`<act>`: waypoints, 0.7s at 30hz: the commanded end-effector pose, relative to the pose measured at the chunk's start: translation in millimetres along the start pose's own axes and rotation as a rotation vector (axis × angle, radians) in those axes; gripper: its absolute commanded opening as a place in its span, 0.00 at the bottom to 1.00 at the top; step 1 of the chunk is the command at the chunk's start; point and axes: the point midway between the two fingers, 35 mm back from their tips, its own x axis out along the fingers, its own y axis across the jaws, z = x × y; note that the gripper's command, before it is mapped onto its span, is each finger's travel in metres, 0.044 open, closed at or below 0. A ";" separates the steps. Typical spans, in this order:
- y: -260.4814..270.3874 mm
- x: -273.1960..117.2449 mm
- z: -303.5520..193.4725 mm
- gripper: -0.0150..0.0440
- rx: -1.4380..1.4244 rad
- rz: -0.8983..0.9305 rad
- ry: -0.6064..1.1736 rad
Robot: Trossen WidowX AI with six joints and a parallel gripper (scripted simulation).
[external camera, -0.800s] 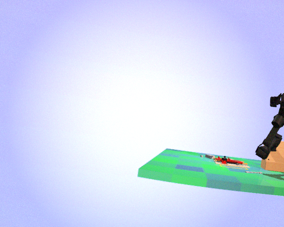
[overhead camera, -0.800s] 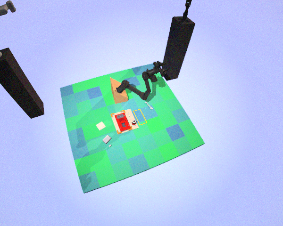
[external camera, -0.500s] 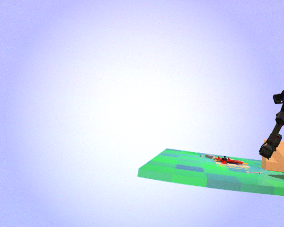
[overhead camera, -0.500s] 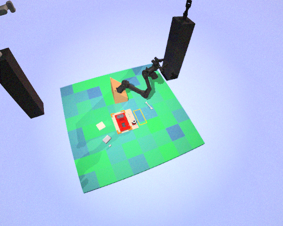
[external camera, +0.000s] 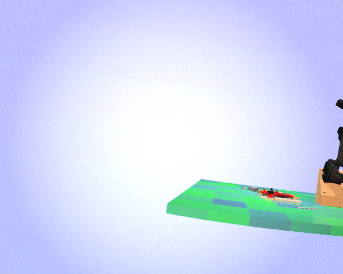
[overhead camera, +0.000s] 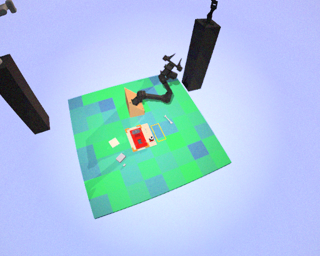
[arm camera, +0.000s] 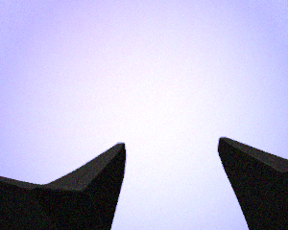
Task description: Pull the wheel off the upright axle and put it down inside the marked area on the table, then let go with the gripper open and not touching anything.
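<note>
The small black wheel [overhead camera: 151, 137] [external camera: 271, 190] sits over a red base on the pale board [overhead camera: 144, 127]; the axle is too small to make out clearly. The marked area, a yellow outline [overhead camera: 162, 131] [external camera: 298, 204], lies on the table beside the board's wheel side, with nothing visible inside it. My gripper [overhead camera: 177, 56] [arm camera: 173, 147] is open and empty. It is raised high, far from the wheel, with its fingers pointing away from the table. The wrist view shows only background between the fingers.
A red and grey assembly [overhead camera: 138, 137] shares the board. A white wrench [overhead camera: 168, 119] [external camera: 306, 208] lies near the outline. A pale square [overhead camera: 113, 142], a grey block [overhead camera: 120, 158] and a small cube [overhead camera: 124, 165] lie beyond the board. My arm stands on an orange wedge [overhead camera: 136, 112] [external camera: 334, 197].
</note>
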 end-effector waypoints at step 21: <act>93.3 -5.9 188.8 0.76 1.157 0.549 -0.452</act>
